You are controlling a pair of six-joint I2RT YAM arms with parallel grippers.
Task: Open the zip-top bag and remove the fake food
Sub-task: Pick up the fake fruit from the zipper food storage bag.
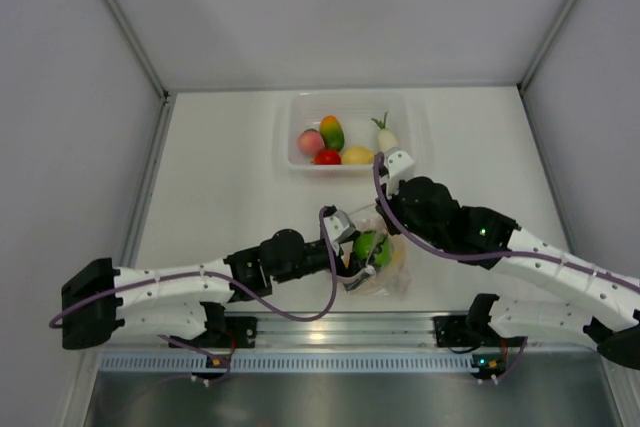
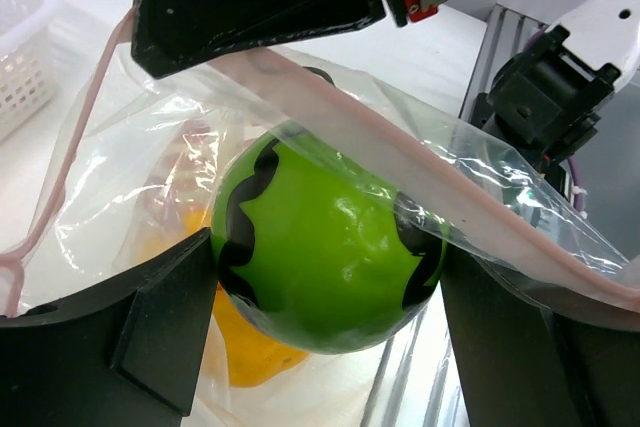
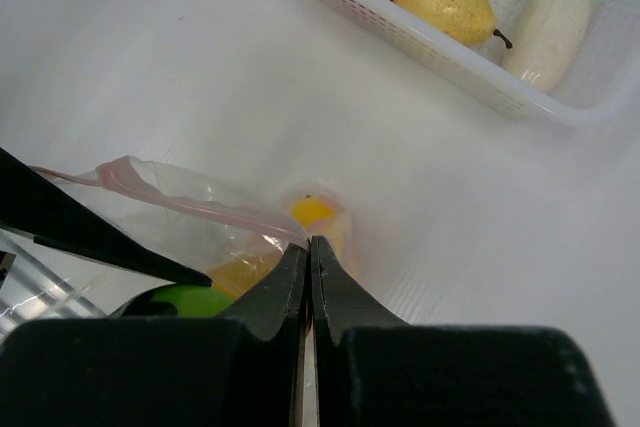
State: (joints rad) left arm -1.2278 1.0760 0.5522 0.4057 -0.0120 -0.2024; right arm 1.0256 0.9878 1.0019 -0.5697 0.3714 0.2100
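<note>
Two pincers share this: my left gripper [image 2: 330, 292] clamps the glossy green fake fruit [image 2: 320, 237], which looks light, hard and slippery, so I squeeze across its middle. My right gripper [image 3: 308, 255], pressed together, pinches the flimsy zip-top bag [image 1: 393, 277] by its rim, lower centre overhead.

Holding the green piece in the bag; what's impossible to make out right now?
Top external: the zip-top bag mouth, covered by the left gripper and right gripper.
Left wrist: how many pieces sit behind the green fruit; it blocks them and crinkled plastic blurs them.
Right wrist: most of the tub, cut off by the top edge.
</note>
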